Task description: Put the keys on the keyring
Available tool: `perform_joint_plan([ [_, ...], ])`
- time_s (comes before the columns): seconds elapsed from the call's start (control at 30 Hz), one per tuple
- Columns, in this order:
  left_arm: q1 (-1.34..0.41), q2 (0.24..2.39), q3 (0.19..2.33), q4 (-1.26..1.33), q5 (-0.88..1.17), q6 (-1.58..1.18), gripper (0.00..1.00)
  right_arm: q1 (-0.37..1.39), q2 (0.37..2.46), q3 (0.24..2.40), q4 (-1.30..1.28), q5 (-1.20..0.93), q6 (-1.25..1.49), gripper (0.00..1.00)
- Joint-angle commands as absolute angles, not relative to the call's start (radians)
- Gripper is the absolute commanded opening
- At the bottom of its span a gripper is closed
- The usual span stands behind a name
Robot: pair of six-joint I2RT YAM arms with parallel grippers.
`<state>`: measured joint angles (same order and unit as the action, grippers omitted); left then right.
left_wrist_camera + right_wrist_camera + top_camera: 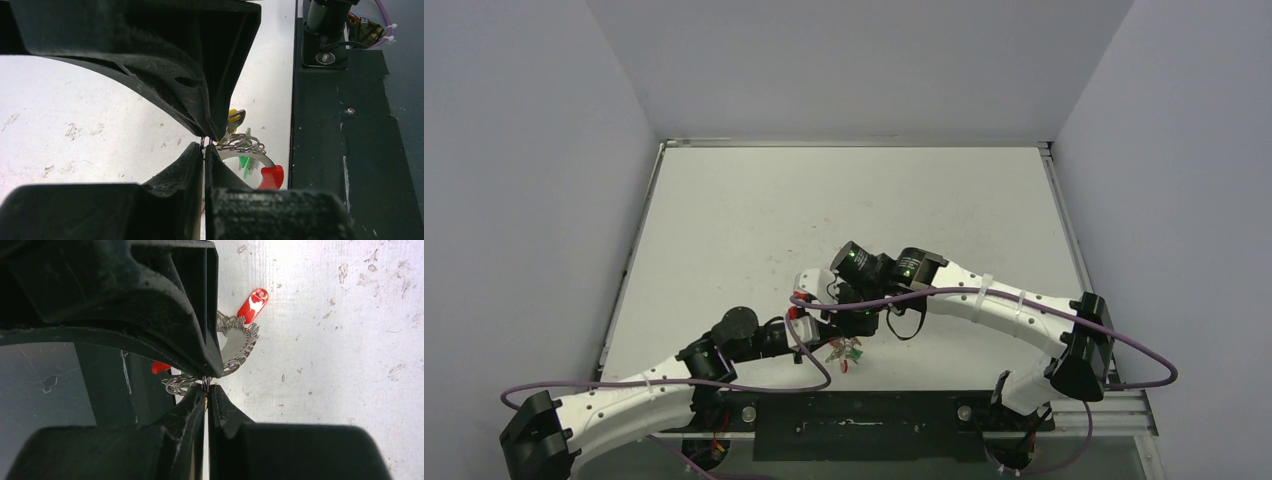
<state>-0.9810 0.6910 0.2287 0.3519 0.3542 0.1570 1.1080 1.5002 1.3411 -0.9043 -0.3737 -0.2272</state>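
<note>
Keyring: silvery coiled ring with a red curved piece, right of centre in the left wrist view and low centre in the top view.
Keys: yellow key above the ring, green key below it, both touching it.
Right gripper: tips clamped on the ring.
Left gripper: tips together just beside the ring; grip unclear.
Table: white, scuffed.

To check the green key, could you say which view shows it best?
The left wrist view: the green key shows clearly against the coiled keyring. The top view gives only a tiny speck; the right wrist view, hardly anything.
</note>
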Motion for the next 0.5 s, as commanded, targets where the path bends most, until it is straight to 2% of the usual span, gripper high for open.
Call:
perform_joint_plan([
  [0.0,-0.984,0.682,0.248,0.418,0.373,0.146,0.0,1.12,1.489,1.383,-0.836,-0.373,-0.222,0.01],
  [0.07,-0.984,0.67,0.238,0.423,0.362,0.133,0.0,1.119,1.465,1.362,-0.807,-0.358,-0.222,0.07],
  [0.17,-0.984,0.638,0.209,0.464,0.338,0.108,0.0,1.116,1.419,1.325,-0.758,-0.335,-0.228,0.27],
  [0.27,-0.984,0.592,0.162,0.527,0.307,0.084,0.0,1.113,1.353,1.263,-0.696,-0.313,-0.247,0.41],
  [0.47,-0.985,0.514,0.095,0.627,0.28,0.061,0.0,1.079,1.176,1.096,-0.518,-0.367,-0.283,0.49],
])
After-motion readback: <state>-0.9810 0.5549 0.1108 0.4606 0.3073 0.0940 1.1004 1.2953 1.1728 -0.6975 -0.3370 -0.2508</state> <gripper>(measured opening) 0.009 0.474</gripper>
